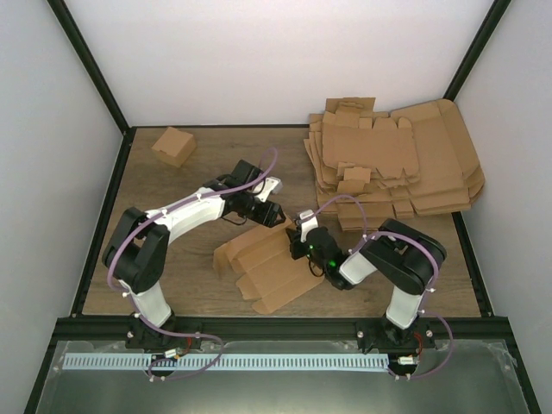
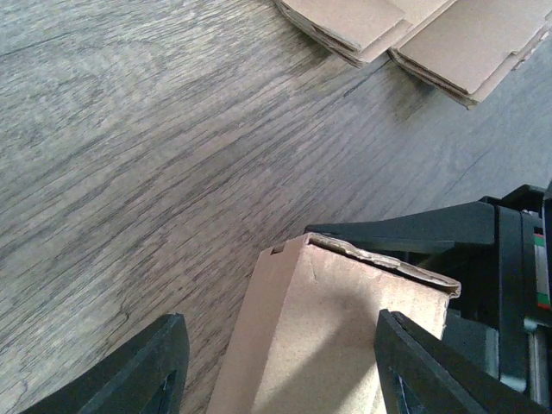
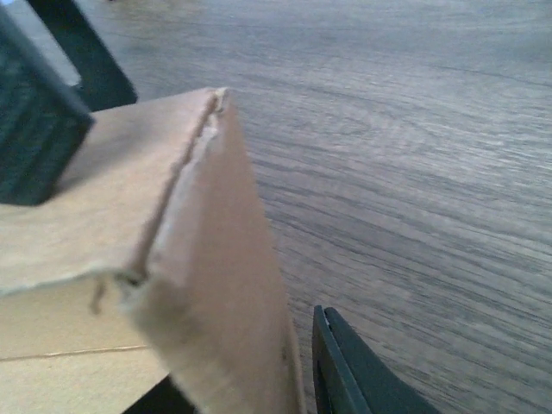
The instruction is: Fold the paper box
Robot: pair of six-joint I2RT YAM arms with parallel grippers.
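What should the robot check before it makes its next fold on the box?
1. A wall of the paper box sits between the fingers of the left gripper: ok.
2. The left gripper is open, ready to close: ok.
3. The right gripper has a hold on the box: cannot tell, cardboard hides one finger.
4. The stack of flat blanks lies apart from the box: ok.
5. The small folded box is out of the way: ok, far corner.

Stacked flat blanks, small folded box, wooden table
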